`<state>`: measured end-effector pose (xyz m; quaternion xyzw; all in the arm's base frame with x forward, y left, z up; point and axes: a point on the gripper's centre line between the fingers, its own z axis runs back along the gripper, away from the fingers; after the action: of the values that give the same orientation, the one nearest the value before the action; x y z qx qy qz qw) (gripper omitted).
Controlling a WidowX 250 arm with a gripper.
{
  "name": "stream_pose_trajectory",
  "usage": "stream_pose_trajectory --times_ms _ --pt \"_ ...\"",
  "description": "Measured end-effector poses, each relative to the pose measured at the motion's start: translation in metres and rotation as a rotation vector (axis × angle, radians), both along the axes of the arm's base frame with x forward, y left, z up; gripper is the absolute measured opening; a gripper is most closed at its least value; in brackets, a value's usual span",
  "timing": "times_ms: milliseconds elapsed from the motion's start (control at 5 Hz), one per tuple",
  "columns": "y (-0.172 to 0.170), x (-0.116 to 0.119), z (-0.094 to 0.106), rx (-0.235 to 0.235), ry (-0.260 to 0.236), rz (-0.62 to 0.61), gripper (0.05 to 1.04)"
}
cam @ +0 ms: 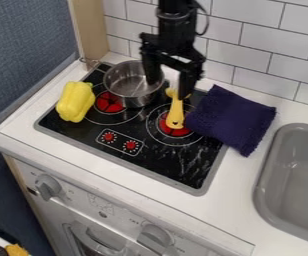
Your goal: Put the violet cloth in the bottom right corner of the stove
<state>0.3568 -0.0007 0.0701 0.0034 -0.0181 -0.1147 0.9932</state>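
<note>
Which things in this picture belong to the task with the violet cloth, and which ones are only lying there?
For the task:
violet cloth, partly over the right edge of the stove
gripper, above the stove

Only there:
yellow pepper
metal pot
yellow utensil
sink

Looks brightly and softly lit. Glints on the metal pot and breaks into pale, streaky reflections across the black stove.
</note>
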Motion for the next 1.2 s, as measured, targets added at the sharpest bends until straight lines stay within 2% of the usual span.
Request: stream_pose_trajectory --times_ms 200,600,800,1200 --pt "-0.025 0.011 -0.010 -0.033 0.013 -0.028 1.000" --pt "-0.057 0.035 -0.048 -0.029 0.097 0.001 0.999" --pt "-0.064 0.043 -0.051 -0.003 0.111 -0.015 1.001" --pt "-0.065 0.035 -0.054 0.027 0.136 -0.020 0.999"
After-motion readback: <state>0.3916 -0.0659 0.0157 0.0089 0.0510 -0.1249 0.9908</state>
